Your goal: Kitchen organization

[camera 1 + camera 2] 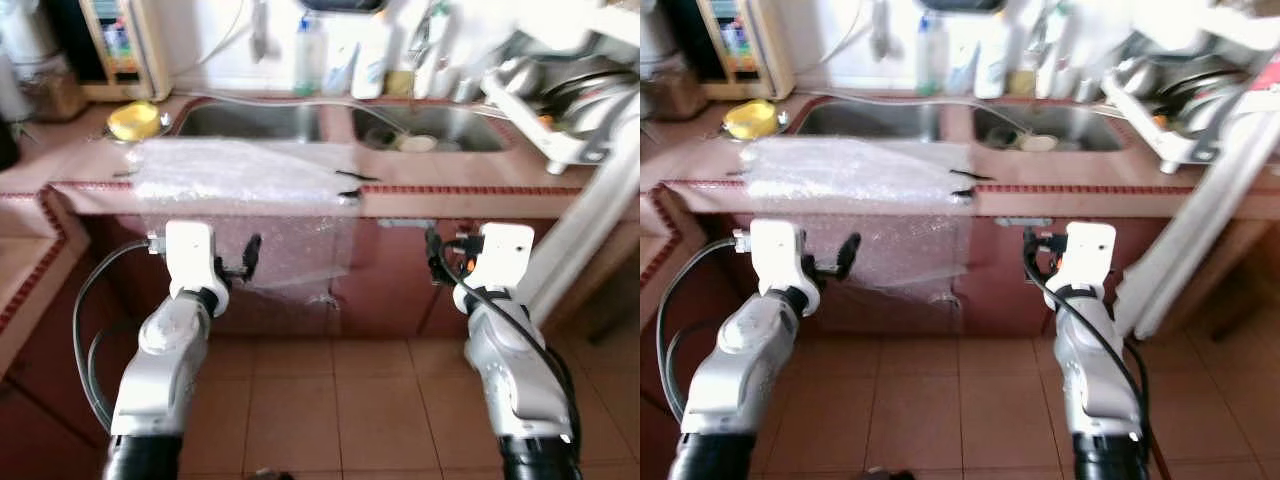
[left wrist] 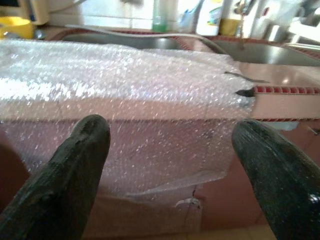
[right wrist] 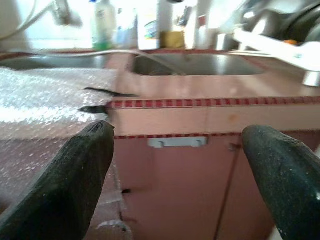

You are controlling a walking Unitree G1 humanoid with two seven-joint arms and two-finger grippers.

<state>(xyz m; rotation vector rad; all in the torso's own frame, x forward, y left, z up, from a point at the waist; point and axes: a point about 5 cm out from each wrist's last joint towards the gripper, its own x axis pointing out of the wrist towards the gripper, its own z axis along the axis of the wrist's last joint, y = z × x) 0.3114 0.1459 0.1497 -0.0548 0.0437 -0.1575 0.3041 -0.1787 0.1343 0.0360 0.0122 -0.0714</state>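
I'm looking at a pink tiled bench with a double sink set into it, cabinet fronts below, tile floor under me.

Far left: a yellow bowl sits on the bench just beside the left basin. What's behind it on the shelf is blown out and blurred; can't tell.

Left gripper is raised in front of the cabinet, below the bench edge, pointing at a sheet of bubble wrap. Jaws are wide open, holding nothing. The sheet lies flat on the bench in front of the left basin and drapes over the front edge, hanging down the cabinet door. Its lower edge is ragged and curled; the door behind reads only dimly through it. At the sheet's right edge, on the bench top, there are two thin dark marks; too small to say what they are.

Right gripper is raised in front of the cabinet under the right basin, near a pale handle. Jaws are wide open, empty.

Right basin holds a pale dish, partly hidden by the rim. Bottles stand along the back wall, overexposed. Far right, a white dish rack with metal pots is cut off by the frame edge.
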